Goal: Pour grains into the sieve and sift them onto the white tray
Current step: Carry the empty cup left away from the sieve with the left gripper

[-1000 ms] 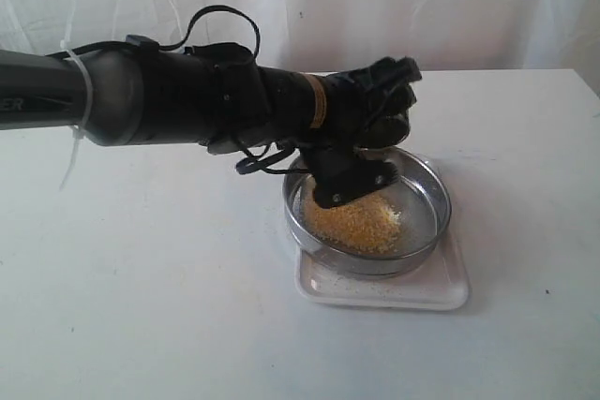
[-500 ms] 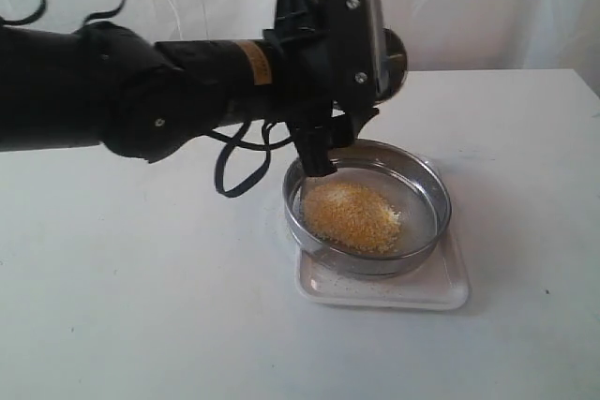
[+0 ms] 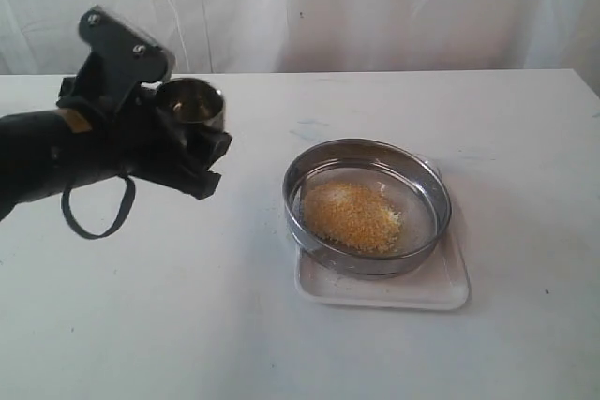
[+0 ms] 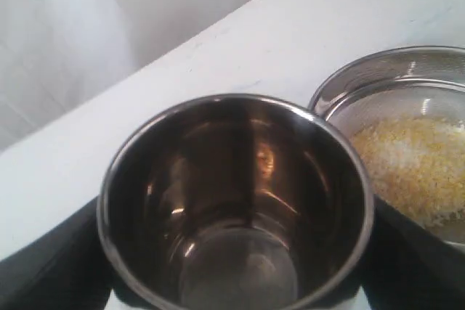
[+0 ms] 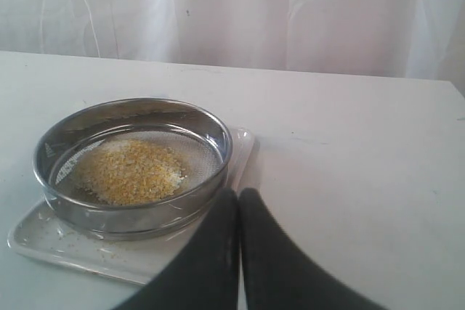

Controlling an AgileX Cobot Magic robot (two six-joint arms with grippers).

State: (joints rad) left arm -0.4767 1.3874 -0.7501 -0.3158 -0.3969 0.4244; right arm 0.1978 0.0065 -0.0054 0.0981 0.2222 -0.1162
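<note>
Left gripper [image 3: 194, 136] swung away from sieve [image 3: 367, 205], steel cup [image 3: 190, 103] upright, empty

Light: bright, diffused throughout.
Shadows: faintly cast beside the white tray [image 3: 442, 293].
Glare: reflected inside the steel cup [image 4: 236, 201].
Blur: slight.

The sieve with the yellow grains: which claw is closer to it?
Left, probably. The left claw, gripping a steel cup, is raised a little left of the sieve. The right claw, shut, sits outside the exterior view, so likely farther.
</note>
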